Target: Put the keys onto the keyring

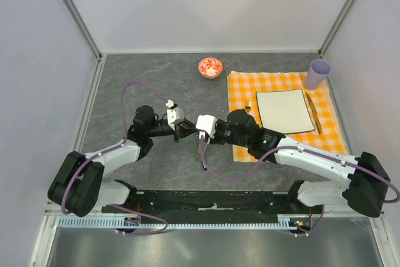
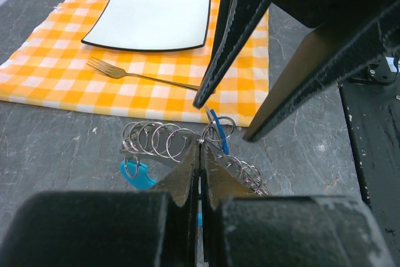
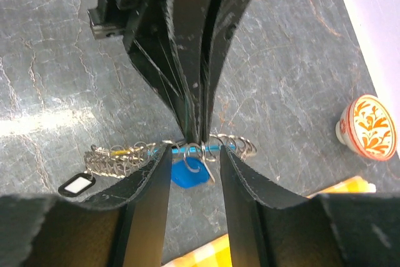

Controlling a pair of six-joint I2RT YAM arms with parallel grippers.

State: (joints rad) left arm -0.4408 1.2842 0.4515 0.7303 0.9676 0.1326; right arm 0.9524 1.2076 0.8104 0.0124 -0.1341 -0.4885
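My left pincer (image 2: 201, 149): closed tight on the keyring (image 2: 164, 140), lower centre of frame.
My right pincer (image 3: 195, 154): part open, one finger either side of the ring.
Keys (image 3: 119, 154): bunched along the ring, lower left.
Checked cloth (image 2: 156, 85): lay above.

The left arm (image 1: 115, 152) and the right arm (image 1: 312, 157) meet at the middle of the surface (image 1: 156, 70), and that is the crowded spot. The left gripper (image 2: 201, 161), jaws pressed together on the keyring (image 2: 156, 139), points tip to tip at the right gripper (image 3: 195, 151), whose jaws stand apart on either side of it, leaving little room between. Toward the right edge a checked cloth (image 1: 240, 82) carries a plate (image 1: 284, 110), a fork (image 2: 144, 76) and, at the far right corner, a cup (image 1: 317, 73). A small bowl (image 1: 210, 67) stands near the far edge. The far left corner and the left edge lie open, up to the walls (image 1: 37, 60).
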